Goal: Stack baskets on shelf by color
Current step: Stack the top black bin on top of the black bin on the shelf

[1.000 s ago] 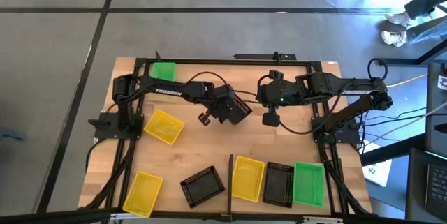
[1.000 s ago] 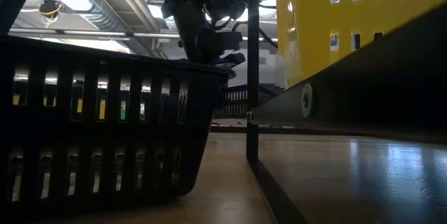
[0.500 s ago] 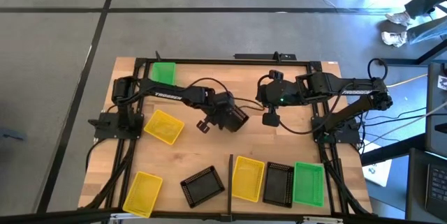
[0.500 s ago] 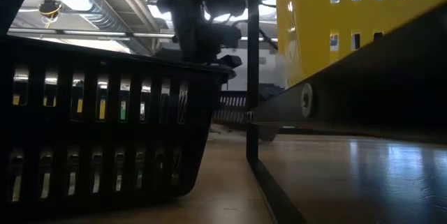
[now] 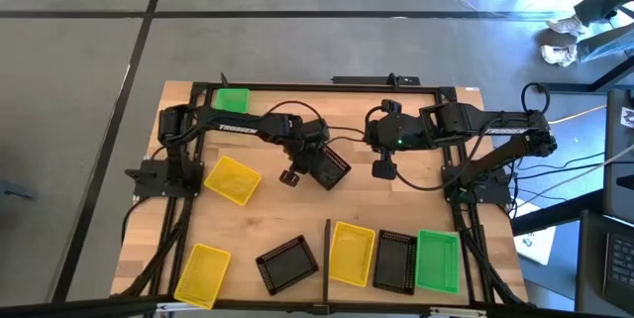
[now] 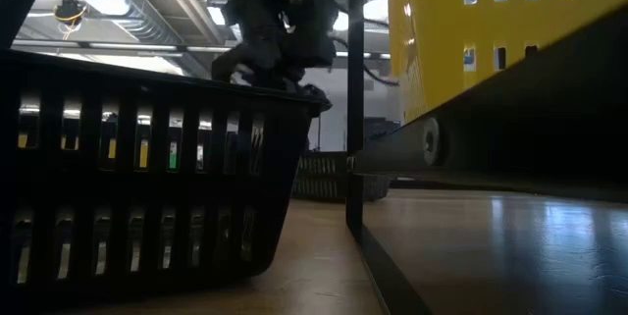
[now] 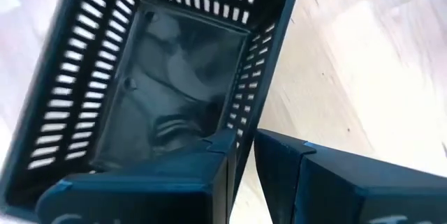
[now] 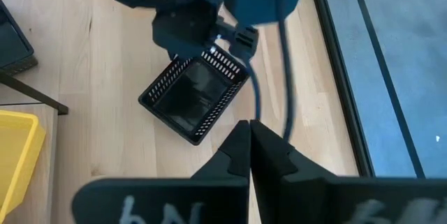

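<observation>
My left gripper [image 5: 315,157] is shut on a black basket [image 5: 329,168] over the middle of the table; the left wrist view looks into the basket's open top [image 7: 160,77]. My right gripper [image 5: 383,169] hangs shut and holds nothing, just right of that basket. On the shelf [image 5: 475,276] at the near right, a yellow basket [image 5: 351,254], a black one [image 5: 393,260] and a green one [image 5: 437,260] rest on their bottoms side by side. Loose on the table lie a black basket [image 5: 287,264], two yellow ones [image 5: 232,179] [image 5: 202,273] and a green one [image 5: 232,101]. My left gripper pinches one lattice wall of the black basket at its rim [image 7: 242,137], one finger inside the basket and one outside. The fingers slant down from the table's left. The basket is about level below them [image 8: 195,102]; whether its bottom touches the table I cannot tell.
The shelf's thin black bar [image 5: 327,259] stands between the loose black basket and the shelved yellow one. In the low view the near black basket [image 6: 147,168] fills the left. Bare wood lies between the arms and the shelf.
My left gripper has rolled at the wrist while staying over the middle of the table. The black basket has turned about with it, and its hanging end has sunk toward the tabletop. My right arm has kept still.
</observation>
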### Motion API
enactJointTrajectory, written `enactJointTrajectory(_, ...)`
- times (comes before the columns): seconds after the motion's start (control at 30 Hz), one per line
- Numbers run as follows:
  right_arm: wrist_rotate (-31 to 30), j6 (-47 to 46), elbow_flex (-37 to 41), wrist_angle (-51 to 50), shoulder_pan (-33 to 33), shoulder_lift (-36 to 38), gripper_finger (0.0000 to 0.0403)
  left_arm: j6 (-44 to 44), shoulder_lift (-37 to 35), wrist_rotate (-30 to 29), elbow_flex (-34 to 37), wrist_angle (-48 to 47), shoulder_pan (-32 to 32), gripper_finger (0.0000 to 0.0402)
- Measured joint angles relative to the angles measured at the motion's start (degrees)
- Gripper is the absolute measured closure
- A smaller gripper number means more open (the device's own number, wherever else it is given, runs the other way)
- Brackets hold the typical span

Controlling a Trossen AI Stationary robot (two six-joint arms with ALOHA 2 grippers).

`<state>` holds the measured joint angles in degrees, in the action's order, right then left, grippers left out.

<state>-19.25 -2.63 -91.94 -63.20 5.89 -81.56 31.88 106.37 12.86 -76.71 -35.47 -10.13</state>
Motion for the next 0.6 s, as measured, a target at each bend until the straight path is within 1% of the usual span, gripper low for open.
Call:
enactJointTrajectory(0.27, 0.0, 1.1, 0.0, 0.0, 0.0, 0.0, 0.0402, -0.2, -4.5, -0.5, 0.0, 0.2, -0.2, 0.0359)
enactJointTrajectory(0.37, 0.1, 1.8, 0.0, -0.1, 0.0, 0.0, 0.0402, -0.6, -6.3, -3.5, 0.0, -0.1, -0.2, 0.0359)
enactJointTrajectory(0.47, 2.4, 2.0, 0.0, -0.4, 0.0, 0.0, 0.0402, -3.1, -8.0, -6.2, 0.0, -0.2, -0.8, 0.0359)
enactJointTrajectory(0.6, 4.8, 4.7, 0.0, -0.4, 0.1, 0.0, 0.0402, -6.7, -10.5, -6.3, 0.0, -0.4, -2.4, 0.0359)
